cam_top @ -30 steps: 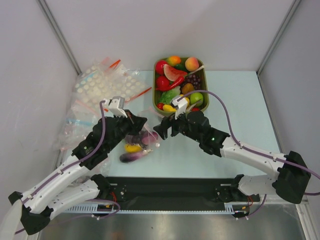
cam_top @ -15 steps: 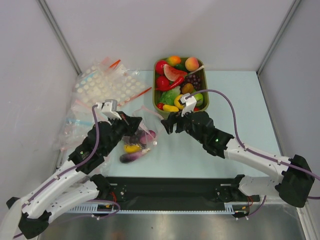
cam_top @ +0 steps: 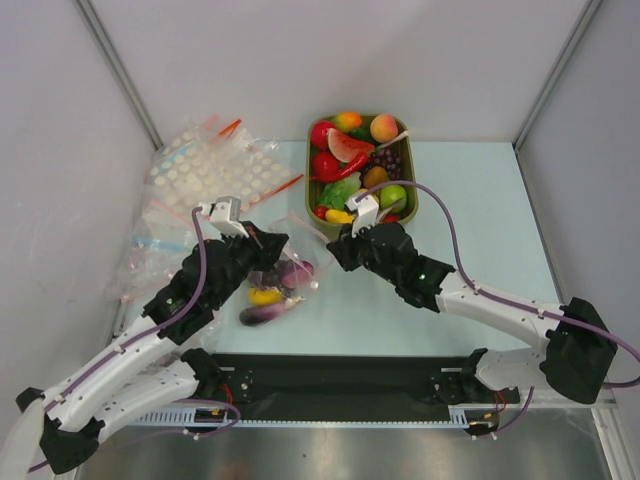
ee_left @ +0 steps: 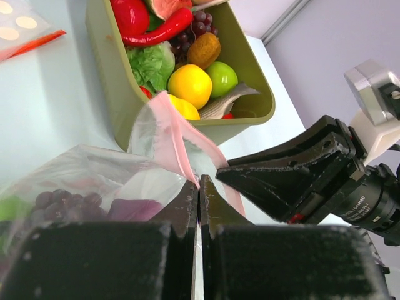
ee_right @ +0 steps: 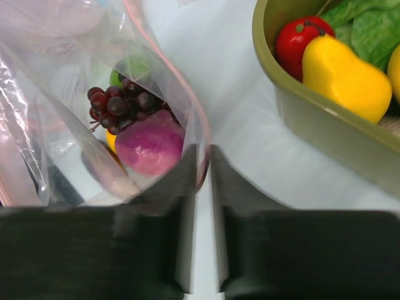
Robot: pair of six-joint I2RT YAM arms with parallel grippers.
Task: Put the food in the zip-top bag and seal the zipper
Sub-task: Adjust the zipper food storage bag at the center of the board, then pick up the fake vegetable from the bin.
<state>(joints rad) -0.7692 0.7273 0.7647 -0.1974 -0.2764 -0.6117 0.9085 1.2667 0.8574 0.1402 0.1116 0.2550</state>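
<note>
Clear thin plastic zip-top bag (ee_left: 87, 165) sits left of centre on the pale blue tabletop (cam_top: 480, 220), toward the near edge, mouth facing the tub. Inside it: dark grapes (ee_right: 122, 100), round purple piece (ee_right: 150, 147), green piece (ee_right: 128, 67), yellow piece (cam_top: 264, 296), purple eggplant (cam_top: 268, 313). Pale pink zipper (ee_left: 178, 140) along the mouth is unsealed and gaping. Left gripper (ee_left: 199, 194) has its jaws pressed together, pinching the bag's mouth edge at the pink strip. Right gripper (ee_right: 200, 169), just beside it, has jaws closed to a thin slit with the bag's rim caught between them. Olive-green plastic tub (ee_left: 109, 69) is at the middle of the far edge, holding a yellow lemon (ee_left: 189, 85), green apple (ee_left: 220, 78) and red chili (ee_left: 159, 30). White-dotted clear bags (cam_top: 210, 165) are piled at the far-left corner.
</note>
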